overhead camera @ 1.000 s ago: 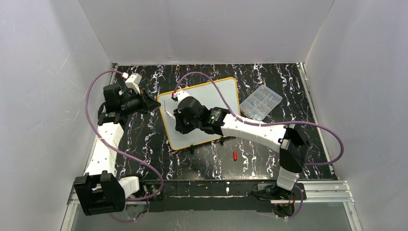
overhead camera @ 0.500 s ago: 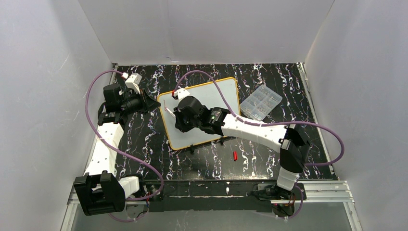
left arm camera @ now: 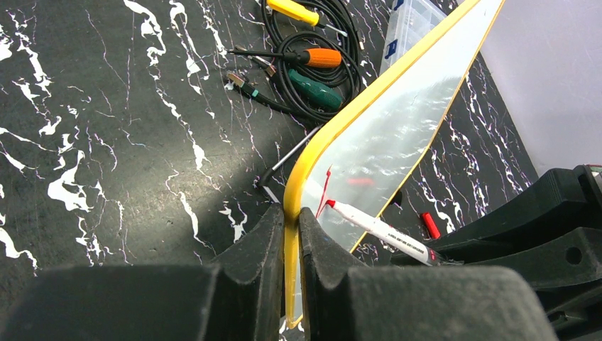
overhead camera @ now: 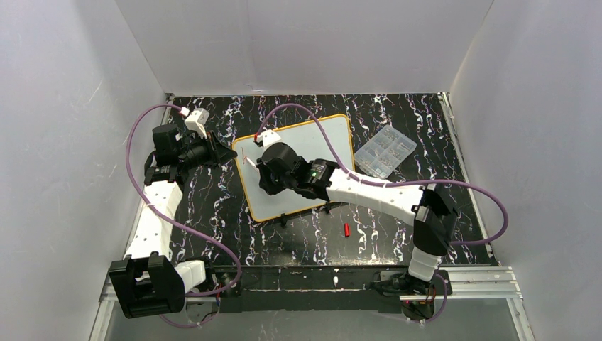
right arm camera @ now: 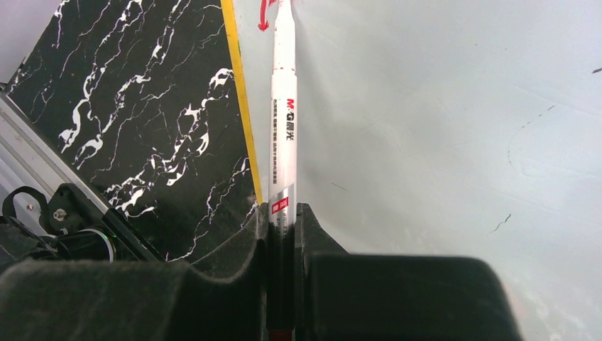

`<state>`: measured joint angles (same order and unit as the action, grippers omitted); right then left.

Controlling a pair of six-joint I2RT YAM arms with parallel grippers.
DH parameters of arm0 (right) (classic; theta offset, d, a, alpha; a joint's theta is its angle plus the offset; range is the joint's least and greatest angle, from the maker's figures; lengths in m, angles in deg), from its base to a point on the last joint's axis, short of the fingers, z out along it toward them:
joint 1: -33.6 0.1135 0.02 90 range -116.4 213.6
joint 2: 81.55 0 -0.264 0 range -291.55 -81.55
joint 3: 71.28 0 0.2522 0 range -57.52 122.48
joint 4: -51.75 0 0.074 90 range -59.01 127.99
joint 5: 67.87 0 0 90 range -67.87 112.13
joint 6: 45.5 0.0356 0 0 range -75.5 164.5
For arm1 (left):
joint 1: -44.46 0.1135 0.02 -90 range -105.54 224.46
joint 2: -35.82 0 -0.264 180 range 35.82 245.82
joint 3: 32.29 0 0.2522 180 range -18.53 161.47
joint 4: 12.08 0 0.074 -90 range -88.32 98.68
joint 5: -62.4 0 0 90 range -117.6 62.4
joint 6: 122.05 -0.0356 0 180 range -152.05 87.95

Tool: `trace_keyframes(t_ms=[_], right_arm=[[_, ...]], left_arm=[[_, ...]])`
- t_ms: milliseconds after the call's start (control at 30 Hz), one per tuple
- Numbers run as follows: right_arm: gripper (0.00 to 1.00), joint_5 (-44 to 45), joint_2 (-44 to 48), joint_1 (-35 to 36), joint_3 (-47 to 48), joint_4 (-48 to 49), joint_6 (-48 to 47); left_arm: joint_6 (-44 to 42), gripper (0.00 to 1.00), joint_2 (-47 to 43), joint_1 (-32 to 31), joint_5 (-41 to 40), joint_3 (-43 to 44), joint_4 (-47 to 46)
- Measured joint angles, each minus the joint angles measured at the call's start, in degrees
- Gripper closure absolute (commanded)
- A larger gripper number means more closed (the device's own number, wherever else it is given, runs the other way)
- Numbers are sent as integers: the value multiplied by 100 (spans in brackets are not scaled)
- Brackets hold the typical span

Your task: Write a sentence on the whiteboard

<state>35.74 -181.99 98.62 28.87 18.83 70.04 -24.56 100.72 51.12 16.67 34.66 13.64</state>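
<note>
The whiteboard [overhead camera: 302, 138] stands tilted on the table [overhead camera: 213, 206], its long axis running left to right and skewed so that the right end sits farther away. The left gripper [left arm camera: 289, 217] is pressed together on the yellow rim of its left edge. The right gripper [right arm camera: 282, 213] pinches a marker [right arm camera: 284, 128] by its rear end. The marker's long axis runs from the gripper toward the board's left edge, tip pointing left and slightly away. The tip meets the board just inside the rim, near the far-left corner. Of the sentence, only a thin red stroke [left arm camera: 325, 192] shows, right at the tip. A red cap [overhead camera: 347, 230] lies on the table near the board's near edge, and a parts box [overhead camera: 385, 149] lies off its right end.
</note>
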Motion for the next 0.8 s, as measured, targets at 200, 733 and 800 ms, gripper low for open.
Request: trace_keyframes(t_ms=[200, 733, 800], right_arm=[[99, 125, 79, -7, 0, 0, 2], [99, 328, 190, -20, 269, 70, -201], [99, 348, 155, -48, 334, 81, -221]], left_arm=[[0, 100, -9, -2, 4, 0, 2], [0, 100, -33, -2, 9, -9, 7], [0, 100, -39, -7, 7, -11, 4]])
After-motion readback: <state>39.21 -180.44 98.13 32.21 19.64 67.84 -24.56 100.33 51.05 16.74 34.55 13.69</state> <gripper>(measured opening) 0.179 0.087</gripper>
